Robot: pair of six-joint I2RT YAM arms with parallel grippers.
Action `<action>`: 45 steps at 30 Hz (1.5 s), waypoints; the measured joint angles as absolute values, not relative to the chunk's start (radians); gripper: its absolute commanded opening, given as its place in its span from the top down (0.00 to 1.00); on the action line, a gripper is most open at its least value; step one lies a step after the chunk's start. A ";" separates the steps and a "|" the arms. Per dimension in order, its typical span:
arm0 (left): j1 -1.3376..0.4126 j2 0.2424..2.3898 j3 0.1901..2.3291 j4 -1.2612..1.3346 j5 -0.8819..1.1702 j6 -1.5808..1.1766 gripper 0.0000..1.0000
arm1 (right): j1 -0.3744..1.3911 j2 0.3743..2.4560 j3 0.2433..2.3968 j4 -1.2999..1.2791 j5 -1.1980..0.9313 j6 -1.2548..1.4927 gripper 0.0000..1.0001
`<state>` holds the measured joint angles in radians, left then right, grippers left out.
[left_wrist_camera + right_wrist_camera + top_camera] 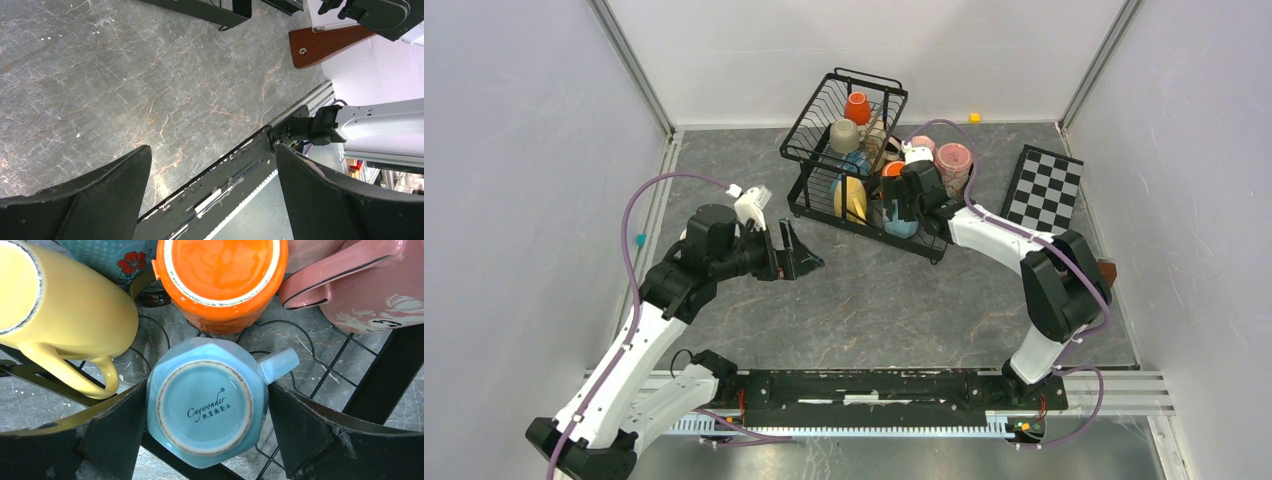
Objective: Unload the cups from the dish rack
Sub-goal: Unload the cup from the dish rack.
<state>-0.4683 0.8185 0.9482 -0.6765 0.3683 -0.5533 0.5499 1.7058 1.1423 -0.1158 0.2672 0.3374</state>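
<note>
Right gripper (pixel 207 390) spread wide, one finger on each side of an upturned light blue mug (pixel 207 402) in the lower tray of the dish rack (pixel 809 120) — can't tell if the pads touch it. Wrist view counts six mugs: that one, one yellow mug (pixel 65 305), one orange mug (pixel 222 285), two pink mugs (pixel 360 295), one teal floral mug (pixel 117 257). Upper basket holds two — second orange mug (pixel 857 107) and a beige mug (pixel 844 135). Left gripper (pixel 212 150) wide open over the grey marble table (pixel 100 75), well apart from the rack.
</note>
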 measured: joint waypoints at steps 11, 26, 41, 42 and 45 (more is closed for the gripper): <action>-0.469 0.820 0.941 -0.670 0.368 -0.553 0.00 | 0.550 1.745 1.133 -0.103 0.268 0.352 0.17; -0.469 0.804 0.891 -0.612 0.369 -0.603 0.00 | 0.540 1.664 1.131 -0.208 0.290 0.339 0.72; -0.489 0.750 0.677 -0.266 0.374 -0.827 0.00 | 0.500 1.422 1.121 -0.285 0.228 0.363 0.78; -0.493 0.750 0.669 -0.248 0.375 -0.836 0.00 | 0.500 1.401 1.113 -0.290 0.213 0.366 0.78; -0.502 0.752 0.652 -0.193 0.375 -0.853 0.00 | 0.500 1.332 1.084 -0.305 0.172 0.375 0.80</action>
